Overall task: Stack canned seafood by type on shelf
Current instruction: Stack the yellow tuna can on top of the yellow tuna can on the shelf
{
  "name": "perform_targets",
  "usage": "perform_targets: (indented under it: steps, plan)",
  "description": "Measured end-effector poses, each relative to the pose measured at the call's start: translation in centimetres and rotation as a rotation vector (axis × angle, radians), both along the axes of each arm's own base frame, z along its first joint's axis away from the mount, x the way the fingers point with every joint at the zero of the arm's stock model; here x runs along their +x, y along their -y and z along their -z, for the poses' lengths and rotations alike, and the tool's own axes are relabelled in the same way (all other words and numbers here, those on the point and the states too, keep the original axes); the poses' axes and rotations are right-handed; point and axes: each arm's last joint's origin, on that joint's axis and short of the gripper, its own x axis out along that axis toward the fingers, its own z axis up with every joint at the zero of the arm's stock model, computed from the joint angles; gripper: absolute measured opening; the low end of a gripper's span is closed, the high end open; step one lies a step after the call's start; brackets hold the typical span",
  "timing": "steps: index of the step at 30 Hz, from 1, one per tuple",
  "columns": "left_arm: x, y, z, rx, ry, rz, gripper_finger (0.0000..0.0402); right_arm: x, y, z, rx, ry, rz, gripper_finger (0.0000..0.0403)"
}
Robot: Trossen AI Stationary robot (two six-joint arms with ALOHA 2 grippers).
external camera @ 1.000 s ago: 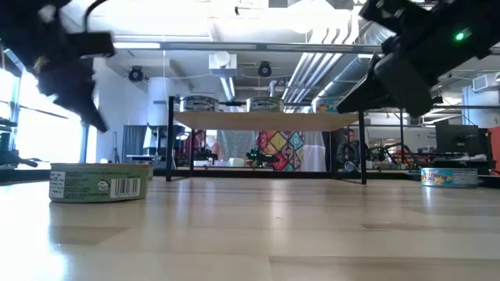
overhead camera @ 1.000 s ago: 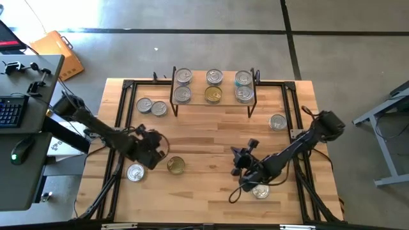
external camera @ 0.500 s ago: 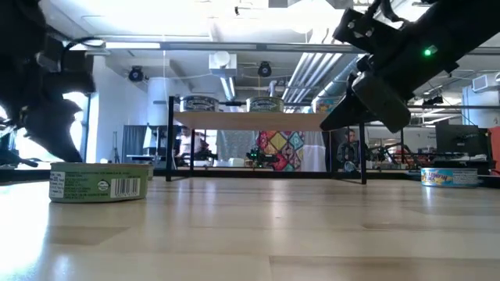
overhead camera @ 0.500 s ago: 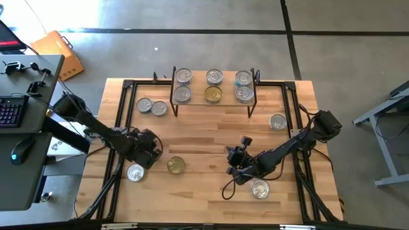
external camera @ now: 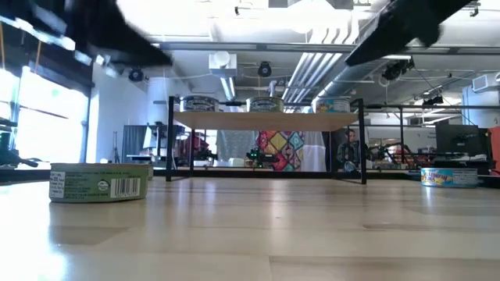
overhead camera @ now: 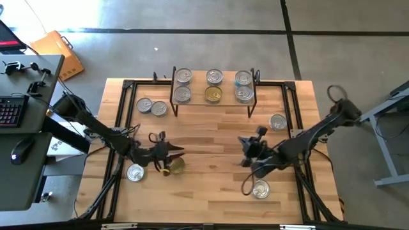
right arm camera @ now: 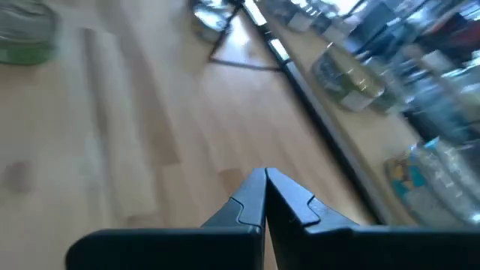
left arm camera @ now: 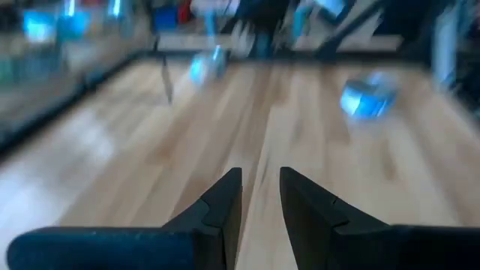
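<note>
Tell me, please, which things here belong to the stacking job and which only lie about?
Job: six tins on the shelf; two silver tins beside it; gold tin by the left gripper; silver tins; right gripper.

Lying about: keyboard, mouse, orange case.

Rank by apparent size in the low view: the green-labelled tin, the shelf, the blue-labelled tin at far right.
1. shelf, widest in frame
2. green-labelled tin, though it sits nearest the camera
3. blue-labelled tin, farther back, so true size versus the green one is unsure

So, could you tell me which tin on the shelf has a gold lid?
The middle front tin on the shelf; the other five have silver lids.
</note>
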Motion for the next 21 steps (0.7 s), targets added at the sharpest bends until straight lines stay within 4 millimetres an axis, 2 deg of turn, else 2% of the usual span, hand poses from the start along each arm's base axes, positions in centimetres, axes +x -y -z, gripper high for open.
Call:
perform_targets:
  steps: [5, 9, 12, 15, 18, 21]
  plan:
    - [0.2, 0.4, -0.9, 0.082, 0.067, 0.029, 0.0085, -2.7, 1.2, -1.7, 0.191, -0.019, 0.01, 0.0001]
    - [-0.1, -0.4, 0.0, 0.081, 0.003, -0.11, 0.0085, -3.9, 1.7, -1.4, 0.316, -0.07, 0.086, 0.0001]
    - [-0.3, -0.9, 0.8, 0.034, -0.045, -0.161, 0.0085, -4.7, 2.2, -0.7, 0.341, -0.168, 0.172, 0.0007]
    - [-0.4, -1.2, 1.3, 0.009, -0.082, -0.181, 0.0085, -6.2, 3.7, -0.2, 0.312, -0.28, 0.342, 0.0036]
    - [-0.4, -1.5, 1.3, 0.007, -0.087, -0.192, 0.0085, -7.3, 5.3, -0.2, 0.302, -0.379, 0.503, 0.0084]
    - [-0.3, -1.7, 1.3, 0.011, -0.089, -0.202, 0.0085, -7.9, 6.8, 0.6, 0.3, -0.446, 0.562, 0.0135]
